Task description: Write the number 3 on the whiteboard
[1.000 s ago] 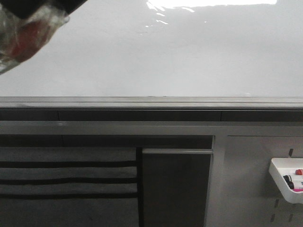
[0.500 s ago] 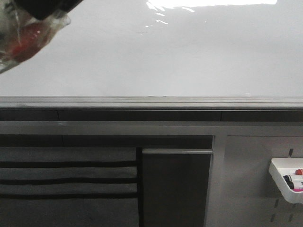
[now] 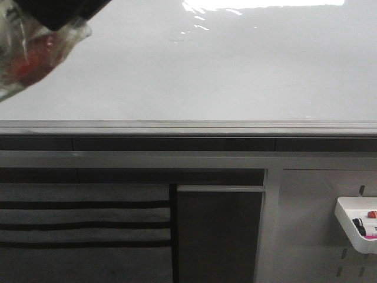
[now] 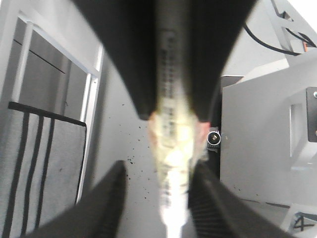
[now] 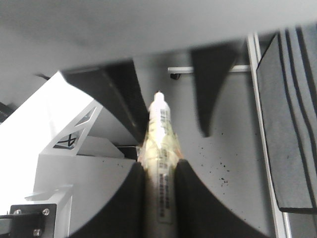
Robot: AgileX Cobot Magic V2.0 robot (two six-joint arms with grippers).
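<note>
Whiteboard (image 3: 224,65) is filling the upper front view, glossy and showing no stroke yet, w/ a grey rail (image 3: 188,127) along its lower edge and a small white marker tray (image 3: 344,221) sitting low at right. So the number 3 isn't started; the whole digit is left. You're seeing the left gripper (image 4: 171,126) clamping a marker (image 4: 171,148) wrapped in clear tape, hanging at the board's upper left corner. Right gripper (image 5: 159,171) is pinching the same marker (image 5: 158,134), tip pointing out.

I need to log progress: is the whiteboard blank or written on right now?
Blank as far as shown: the whiteboard in the front view carries only light reflections, no black line. Its top-left corner is hidden.
</note>
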